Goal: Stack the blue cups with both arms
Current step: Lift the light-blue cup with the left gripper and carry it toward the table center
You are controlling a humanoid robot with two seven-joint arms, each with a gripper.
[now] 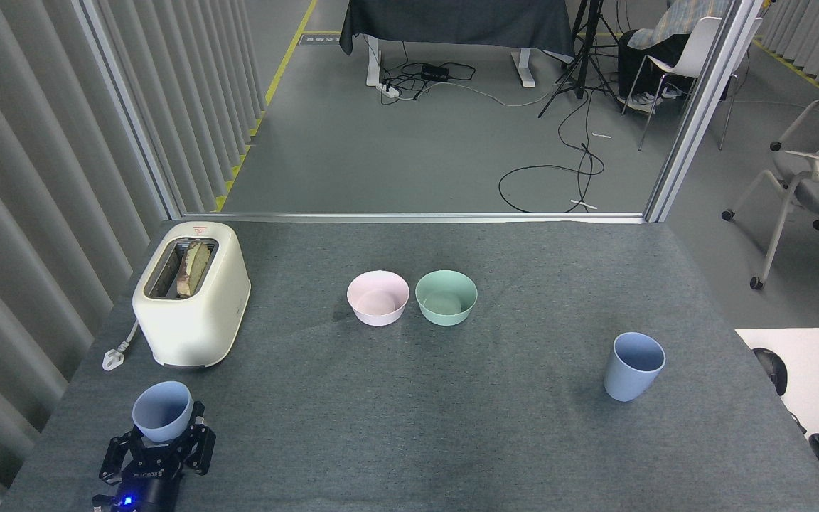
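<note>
Pale blue, the nearer cup (162, 410) sits at the near left corner of the grey table (409, 441), and my left gripper (161, 448) has its black fingers (198, 435) closed around the cup's lower half, one on each side. The cup stands upright with its open mouth facing up; whether its base touches the cloth I cannot tell, since the gripper hides it. A small blue light glows on my wrist below the fingers. The second blue cup (633, 367) stands upright and alone on the right side of the table, well apart from the first. Between them, farther back, a pink bowl (378, 297) and a green bowl (446, 297) sit just beside each other. A cream toaster (192, 306) with bread in its slot stands behind the held cup. My right gripper does not show.
</note>
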